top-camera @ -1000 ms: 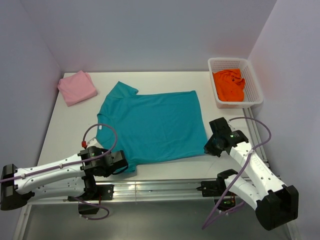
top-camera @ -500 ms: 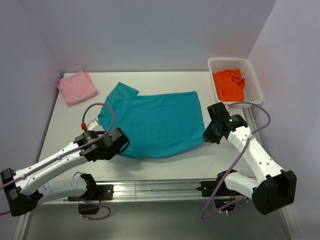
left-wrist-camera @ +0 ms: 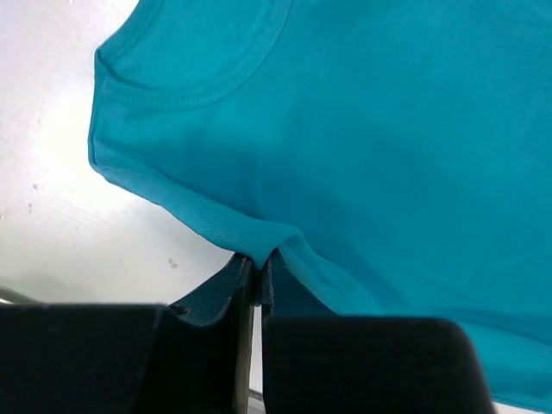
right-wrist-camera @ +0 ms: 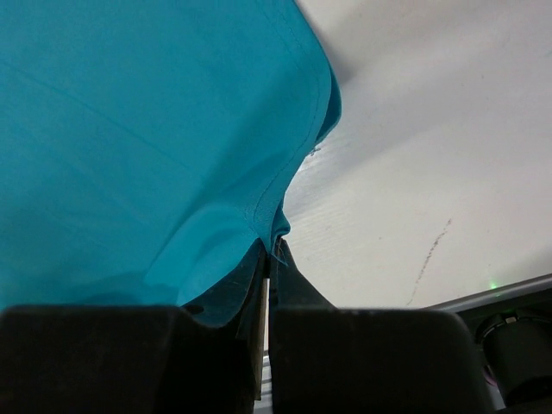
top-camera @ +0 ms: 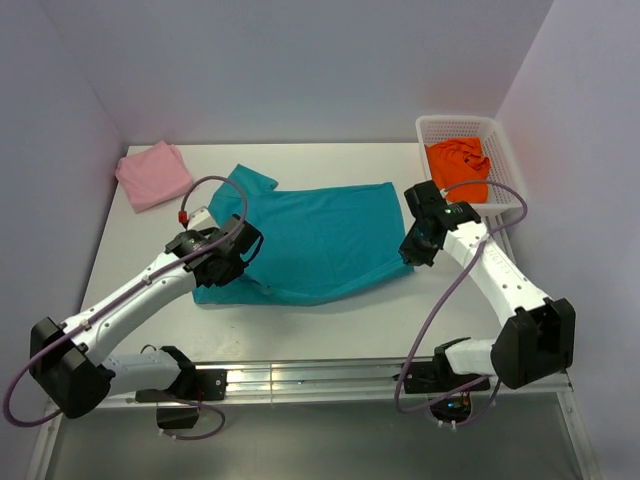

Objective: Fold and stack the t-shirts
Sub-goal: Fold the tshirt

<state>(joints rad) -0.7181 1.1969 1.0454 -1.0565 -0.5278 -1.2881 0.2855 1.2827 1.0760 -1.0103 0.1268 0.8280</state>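
I am pinching the teal shirt (top-camera: 320,235) with both claws. My left claw (left-wrist-camera: 256,269) is clamping tight on a raised fold at the shirt's edge. The neckline is curving across the upper left of the left wrist view, just above that fold. My right claw (right-wrist-camera: 269,252) is squeezing the opposite edge, closed to a sliver on a peak of fabric, and bare bench (right-wrist-camera: 414,172) is showing to its right.

From above, the teal shirt is lying in the middle of the frame, its lower edge running between my two claws. The pink shirt (top-camera: 153,175) is sitting folded in the upper left, well apart from both claws. The orange shirt (top-camera: 458,170) is lying crumpled in the white basket (top-camera: 460,127) at the upper right.

My arms are covering the gripped corners from above, and I cannot make out the sleeve under my left arm.
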